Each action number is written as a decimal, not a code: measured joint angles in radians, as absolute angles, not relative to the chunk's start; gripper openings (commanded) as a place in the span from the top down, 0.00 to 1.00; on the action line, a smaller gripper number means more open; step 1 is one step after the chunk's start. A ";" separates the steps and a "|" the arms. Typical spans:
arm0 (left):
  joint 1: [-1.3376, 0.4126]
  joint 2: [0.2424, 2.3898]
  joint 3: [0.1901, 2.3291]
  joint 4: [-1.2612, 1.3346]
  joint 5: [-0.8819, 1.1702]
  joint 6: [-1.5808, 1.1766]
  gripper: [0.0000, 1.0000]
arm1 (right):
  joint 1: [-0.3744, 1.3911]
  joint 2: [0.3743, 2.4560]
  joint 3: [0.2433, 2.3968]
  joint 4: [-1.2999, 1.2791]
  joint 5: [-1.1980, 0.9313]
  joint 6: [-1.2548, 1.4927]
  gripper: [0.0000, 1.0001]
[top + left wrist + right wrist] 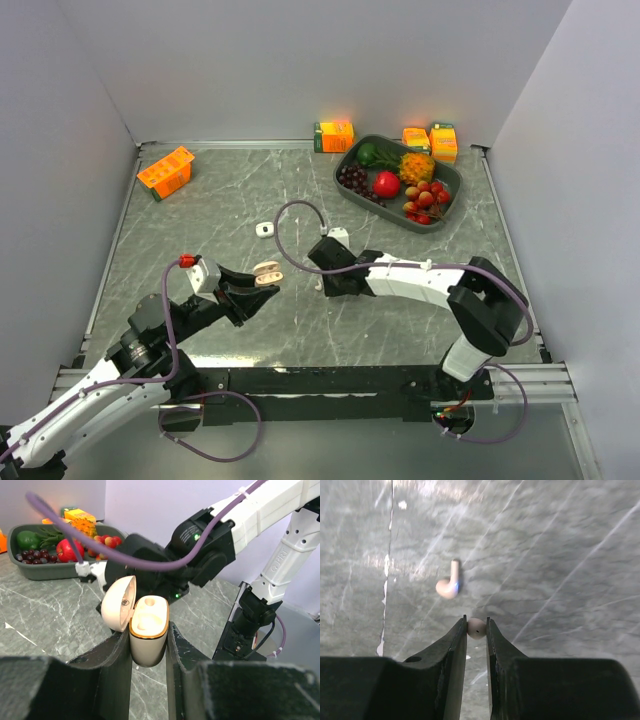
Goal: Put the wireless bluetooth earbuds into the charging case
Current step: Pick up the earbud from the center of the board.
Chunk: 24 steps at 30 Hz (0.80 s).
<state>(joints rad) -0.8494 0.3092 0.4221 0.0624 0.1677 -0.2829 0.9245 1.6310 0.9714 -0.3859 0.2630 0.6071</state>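
A beige earbud [476, 628] is pinched by the right gripper [476, 623] near the middle of the table [420, 320], and the open-mouthed charging case [148, 637], clamped upright by the left gripper [147, 632], is held just leftward.

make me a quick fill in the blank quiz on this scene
The left gripper holds a beige case whose lid is ___.
The right gripper pinches one earbud; another earbud lies on the ___.
The tray at the far right holds ___.
Missing: open; table; fruit.
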 measured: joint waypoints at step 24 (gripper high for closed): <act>-0.849 0.345 0.413 0.078 0.131 -0.283 0.99 | 0.902 1.261 1.076 -0.502 0.419 0.478 1.00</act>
<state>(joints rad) -0.8494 0.3450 0.4129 0.0780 0.1307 -0.2829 0.9024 1.2606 1.0763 -0.5022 0.4194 0.4782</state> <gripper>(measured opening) 0.298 0.251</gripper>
